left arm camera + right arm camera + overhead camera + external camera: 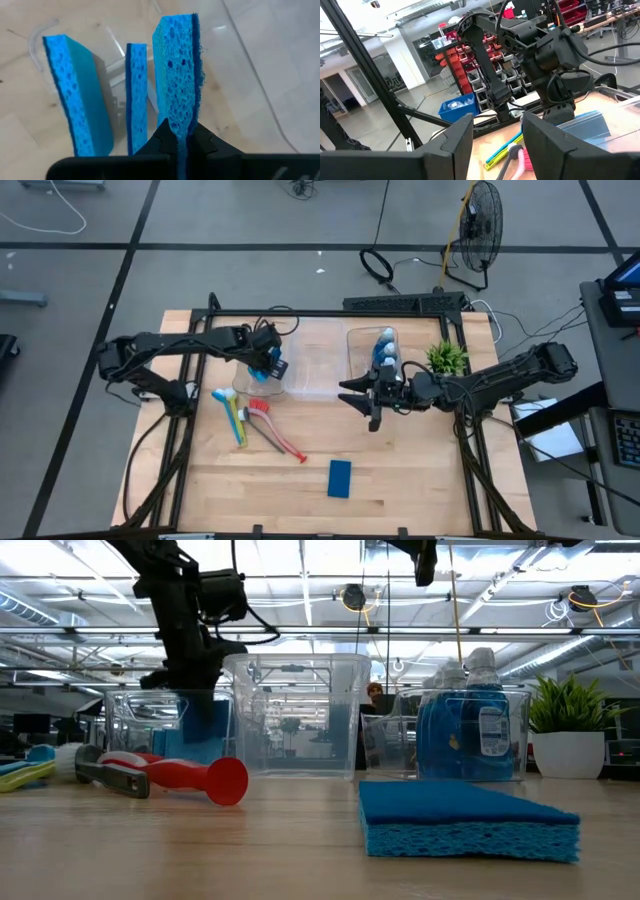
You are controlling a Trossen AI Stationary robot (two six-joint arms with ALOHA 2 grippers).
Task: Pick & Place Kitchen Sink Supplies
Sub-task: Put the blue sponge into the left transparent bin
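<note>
My left gripper [268, 364] reaches down into the left clear bin [250, 385] and is shut on a blue sponge [177, 70]. Two more blue sponges [75, 100] [136, 95] stand on edge beside it in that bin. A fourth blue sponge [340, 478] lies flat on the table near its near edge. The red brush [278, 430], yellow-green brush [240, 425] and light blue brush [226, 400] lie on the table in front of the left bin. Blue-and-white bottles [384, 350] stand in the right bin. My right gripper [370, 402] hovers open in front of that bin, touching nothing. My left gripper pinches the sponge between its two fingers at the middle of one narrow edge [181, 129], coming from above and pointing down into the bin. The sponge stands on edge below the fingers, next to the two others; I cannot tell whether it rests on the bin floor.
A third clear bin [295, 715] stands between the other two. The small green potted plant [447, 358] sits by the table's right edge beside the bottle bin. Bare wood lies around the flat sponge [465, 820] along the near edge.
</note>
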